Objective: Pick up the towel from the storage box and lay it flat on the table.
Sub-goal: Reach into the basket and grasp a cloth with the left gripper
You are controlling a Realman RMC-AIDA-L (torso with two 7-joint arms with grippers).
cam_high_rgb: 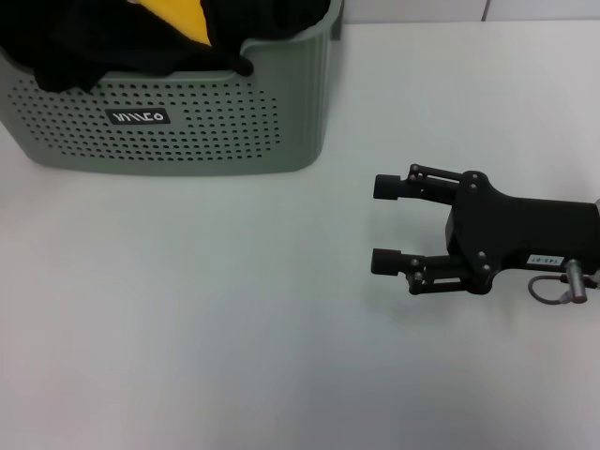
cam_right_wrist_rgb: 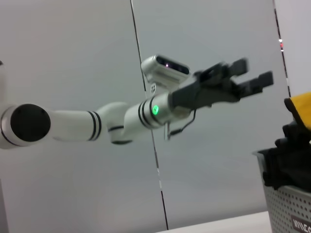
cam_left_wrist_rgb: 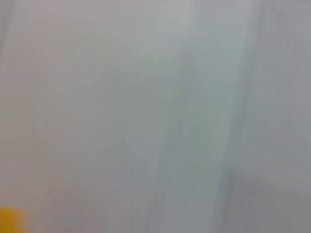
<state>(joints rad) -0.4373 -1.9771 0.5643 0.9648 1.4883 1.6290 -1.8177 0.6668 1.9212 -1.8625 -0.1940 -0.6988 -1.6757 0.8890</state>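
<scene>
Jaws stand wide apart and empty on the right gripper (cam_high_rgb: 386, 225), which hovers low over the tabletop (cam_high_rgb: 206, 319) at about four o'clock in the head view, its fingers pointing toward nine o'clock. From the right wrist camera the left gripper (cam_right_wrist_rgb: 250, 77) shows high in the air near the basket, its jaws parted with nothing between them.

The towel (cam_high_rgb: 178, 17) lies in the storage box (cam_high_rgb: 178, 131), only a yellow wedge showing among the black cloths (cam_high_rgb: 84, 42) at roughly eleven o'clock in the head view; the same yellow peeks above the rim in the right wrist view. The box sits on the tabletop at about ten o'clock, its label (cam_high_rgb: 140, 116) facing the robot.

Nothing is grasped yet, so the pick seems not to have begun. The likeliest trouble is a pinch that also gathers a black cloth, since they crowd round the towel and hide most of it. A shallow bite on the exposed corner could slip as the cloth drags over the rim, or tug the box along the smooth surface.
</scene>
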